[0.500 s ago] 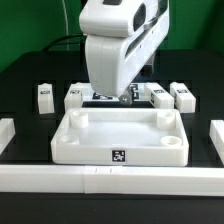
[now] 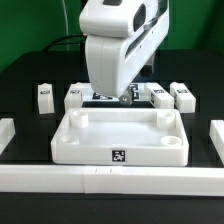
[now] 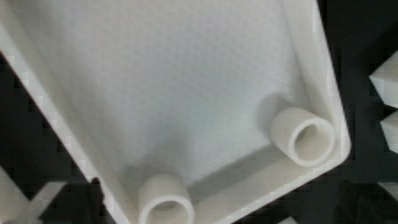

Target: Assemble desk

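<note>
Honestly, my worry is a misjudged descent: with the gripper [image 2: 122, 98] spread wide and grasping nothing (the fingers themselves show at the bottom corners of the wrist view), one finger could land on the raised rim and shove the desk panel [image 2: 85, 150] askew. In the exterior view the panel lies flat on the table at six o'clock from the fingers, close beneath them. The loose legs [image 2: 182, 96] lie at three and nine.

A black bench [image 2: 22, 108] carries the scene; white border rails [image 2: 60, 180] edge its front and both sides; behind stands a plain green backdrop [image 2: 30, 25], evenly lit.
</note>
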Robot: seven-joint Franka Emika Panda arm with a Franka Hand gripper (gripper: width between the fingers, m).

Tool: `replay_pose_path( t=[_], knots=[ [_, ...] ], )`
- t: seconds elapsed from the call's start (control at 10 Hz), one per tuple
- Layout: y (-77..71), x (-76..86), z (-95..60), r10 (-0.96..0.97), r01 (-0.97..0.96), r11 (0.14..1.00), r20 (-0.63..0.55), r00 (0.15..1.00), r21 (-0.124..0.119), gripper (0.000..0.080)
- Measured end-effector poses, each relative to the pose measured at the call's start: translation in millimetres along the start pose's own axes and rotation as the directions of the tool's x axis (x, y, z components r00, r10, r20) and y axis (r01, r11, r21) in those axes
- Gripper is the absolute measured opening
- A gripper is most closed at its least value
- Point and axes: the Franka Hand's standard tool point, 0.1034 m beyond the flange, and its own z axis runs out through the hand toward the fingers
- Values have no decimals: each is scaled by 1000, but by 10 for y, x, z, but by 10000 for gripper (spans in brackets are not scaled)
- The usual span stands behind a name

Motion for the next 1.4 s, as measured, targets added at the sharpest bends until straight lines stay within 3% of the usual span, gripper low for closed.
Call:
replay_pose_path(
  t=[0.1, 0.2, 0.3, 0.4, 0.6, 1.0, 1.1, 1.2, 1.4],
  knots=[
    [-1, 0, 1, 0, 0, 1000, 0, 1000, 0, 649],
    [22, -15, 9, -46, 46, 999, -8, 999, -16, 649],
    [51, -142, 66, -174, 171, 983, -41, 984, -74, 649],
    [-7, -226, 123, -211, 207, 974, -41, 977, -88, 649],
    [-24, -361, 256, -417, 408, 898, -19, 909, -166, 649],
    [-49, -388, 295, -401, 394, 906, -20, 916, -156, 649],
    [-65, -428, 340, -444, 434, 880, -8, 896, -193, 649],
    [-194, -500, 456, -454, 444, 872, 0, 891, -205, 649],
    [-386, -605, 688, -449, 441, 877, 0, 894, -191, 649]
  ],
)
